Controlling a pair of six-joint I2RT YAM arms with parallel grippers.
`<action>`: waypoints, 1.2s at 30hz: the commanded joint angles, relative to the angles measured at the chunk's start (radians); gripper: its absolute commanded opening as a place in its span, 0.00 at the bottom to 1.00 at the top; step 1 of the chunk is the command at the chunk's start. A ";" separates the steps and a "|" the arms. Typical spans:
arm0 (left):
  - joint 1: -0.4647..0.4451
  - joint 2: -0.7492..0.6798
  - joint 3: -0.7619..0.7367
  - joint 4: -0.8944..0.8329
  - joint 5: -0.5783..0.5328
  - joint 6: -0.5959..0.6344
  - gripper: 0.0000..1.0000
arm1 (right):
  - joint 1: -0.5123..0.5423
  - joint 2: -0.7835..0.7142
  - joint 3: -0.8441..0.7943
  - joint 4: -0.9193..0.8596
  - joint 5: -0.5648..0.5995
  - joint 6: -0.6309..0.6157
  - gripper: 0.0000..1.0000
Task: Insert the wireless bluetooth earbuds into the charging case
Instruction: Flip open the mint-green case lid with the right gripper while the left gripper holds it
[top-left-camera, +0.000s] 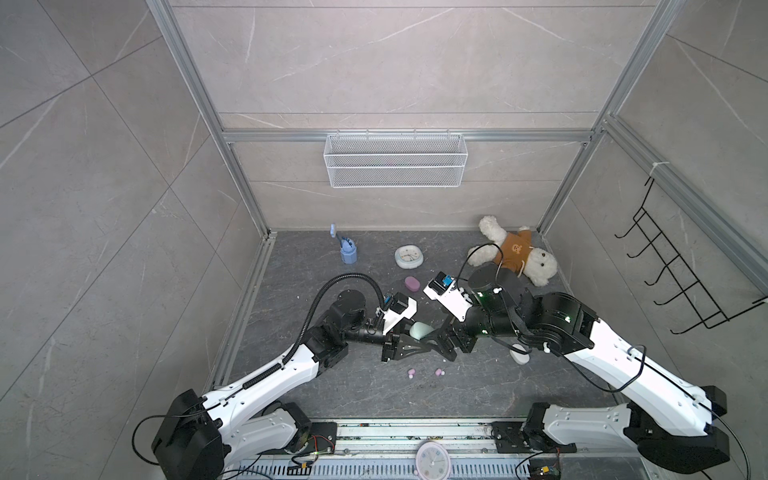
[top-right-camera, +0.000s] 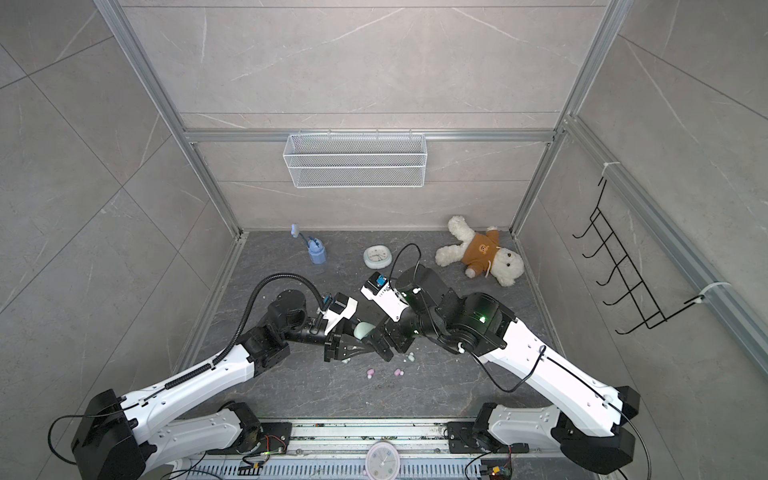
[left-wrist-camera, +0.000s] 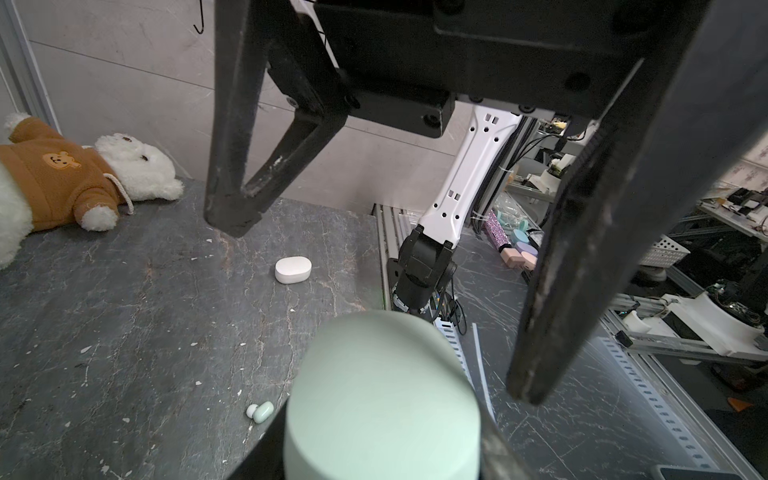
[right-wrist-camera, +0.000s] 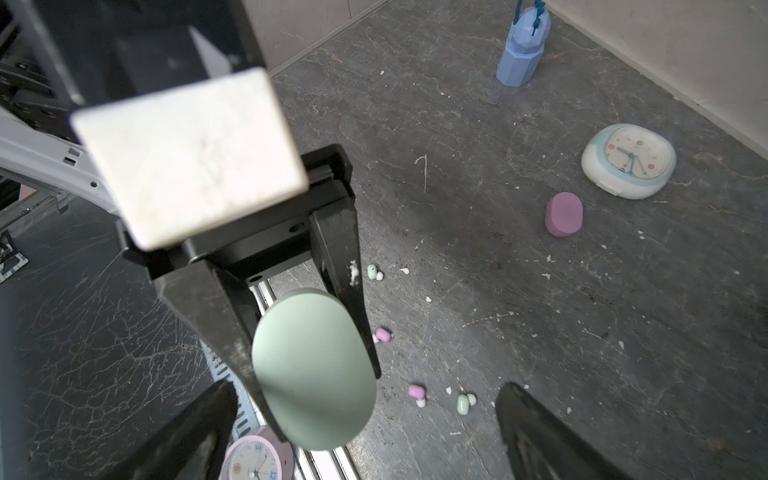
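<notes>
My left gripper (top-left-camera: 417, 343) is shut on a mint green charging case (top-left-camera: 420, 330), held above the dark floor; the left wrist view shows only its smooth outside (left-wrist-camera: 382, 399). My right gripper (top-left-camera: 444, 347) stands open just right of it, one finger on either side of the case (right-wrist-camera: 311, 370) without touching it. Earbuds lie loose on the floor: a pink pair (top-left-camera: 411, 372) (top-left-camera: 439, 372) in front of both grippers, and two mint ones (right-wrist-camera: 374, 272) (right-wrist-camera: 464, 403).
A pink case (top-left-camera: 412, 283) lies behind the grippers and a white case (left-wrist-camera: 293, 270) under the right arm. A small clock (top-left-camera: 409, 256), a blue holder (top-left-camera: 348, 251) and a teddy bear (top-left-camera: 515, 249) sit at the back. A pink clock (top-left-camera: 433, 459) lies on the front rail.
</notes>
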 joint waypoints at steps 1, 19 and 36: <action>-0.003 -0.019 0.016 0.034 0.032 0.001 0.29 | 0.008 0.013 0.024 -0.033 0.038 -0.019 0.99; -0.004 -0.037 0.005 0.027 0.022 0.019 0.26 | 0.006 -0.016 0.044 -0.035 0.230 0.064 1.00; -0.003 -0.059 -0.009 0.045 -0.004 -0.007 0.23 | 0.006 -0.002 0.118 -0.084 0.268 0.094 1.00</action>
